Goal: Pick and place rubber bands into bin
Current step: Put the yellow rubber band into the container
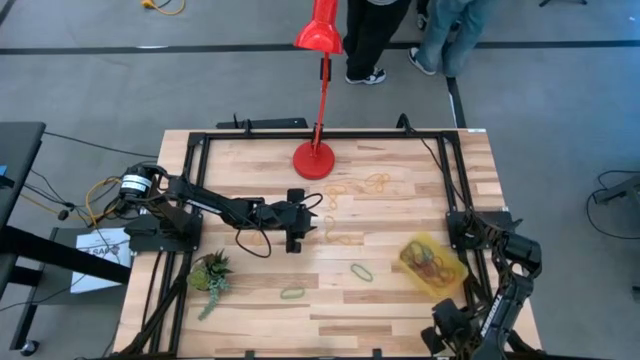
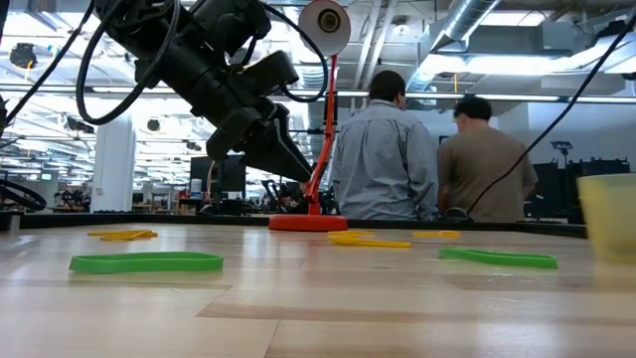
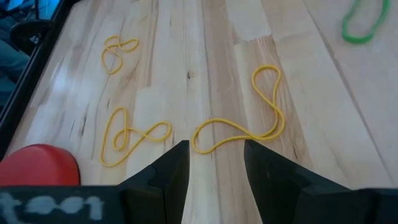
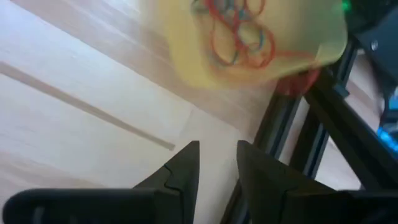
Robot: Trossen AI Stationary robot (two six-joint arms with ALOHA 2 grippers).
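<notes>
My left gripper hovers open above the table's middle. In the left wrist view its fingers stand just short of a yellow rubber band lying flat on the wood. More yellow bands lie near the lamp base, and two green ones lie nearer the front. The yellow bin sits on the table's right side with red and blue bands inside. My right gripper is open and moves near the right front corner, pointing at the bin.
A red lamp base stands at the far middle, its pole rising above. A small green plant lies at the left front. A black frame rail runs along the table's right edge. Two people stand beyond the far edge.
</notes>
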